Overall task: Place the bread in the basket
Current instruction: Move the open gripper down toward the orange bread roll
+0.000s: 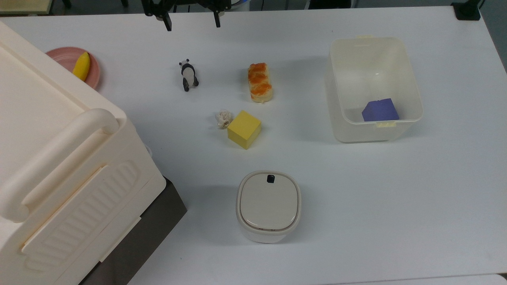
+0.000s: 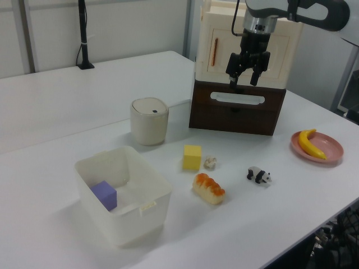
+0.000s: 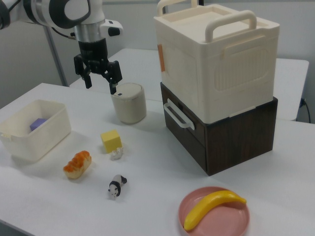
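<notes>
Bread (image 1: pixel 260 82) lies flat, long axis vertical in top view.

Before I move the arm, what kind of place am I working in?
Probably a robotics lab test bench: a bare white table laid with props like a glazed orange-brown toy bread loaf and a small panda figurine, with the black two-finger end effector above.

You see the arm (image 1: pixel 186 6) cut off by the top view's upper edge | crate (image 1: pixel 59 166) cropped at the top view's left.

top view overhead, left and right views oblique, roughly at right angles
</notes>
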Available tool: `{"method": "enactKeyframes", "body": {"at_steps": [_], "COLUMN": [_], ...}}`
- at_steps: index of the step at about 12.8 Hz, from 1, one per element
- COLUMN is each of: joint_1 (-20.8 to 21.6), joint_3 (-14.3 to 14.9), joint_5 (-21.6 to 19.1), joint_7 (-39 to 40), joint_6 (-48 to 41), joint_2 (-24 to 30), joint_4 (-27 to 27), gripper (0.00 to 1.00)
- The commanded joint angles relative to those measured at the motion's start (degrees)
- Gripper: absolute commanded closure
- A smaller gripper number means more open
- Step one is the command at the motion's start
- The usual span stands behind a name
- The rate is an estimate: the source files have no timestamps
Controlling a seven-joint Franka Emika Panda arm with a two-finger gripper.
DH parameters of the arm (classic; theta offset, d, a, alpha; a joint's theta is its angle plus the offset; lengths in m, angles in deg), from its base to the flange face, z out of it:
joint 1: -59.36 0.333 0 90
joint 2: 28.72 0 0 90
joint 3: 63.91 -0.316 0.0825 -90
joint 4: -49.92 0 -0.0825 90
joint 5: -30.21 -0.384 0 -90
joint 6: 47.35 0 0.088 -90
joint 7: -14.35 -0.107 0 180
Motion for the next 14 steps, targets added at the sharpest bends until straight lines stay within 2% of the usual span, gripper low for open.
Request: {"method": "enactKeyframes", "body": {"at_steps": [1, 10, 13, 14], "joint_1": [0.93, 1.11, 1.81, 3.64], "joint_3": [-1.29, -1.48, -2.18, -2.10], "joint_5": [2.72, 2.57, 2.48, 2.48], "joint_7": [-8.46, -8.54, -8.54, -8.54], "joint_6": [8.48, 7.33, 11.61, 16.07], "joint_2": [0.81, 1.25, 4.84, 7.38], "joint_4": [-3.67, -4.57, -12.11, -17.88], "gripper": [0.00, 0.00, 0.00, 0.00]}}
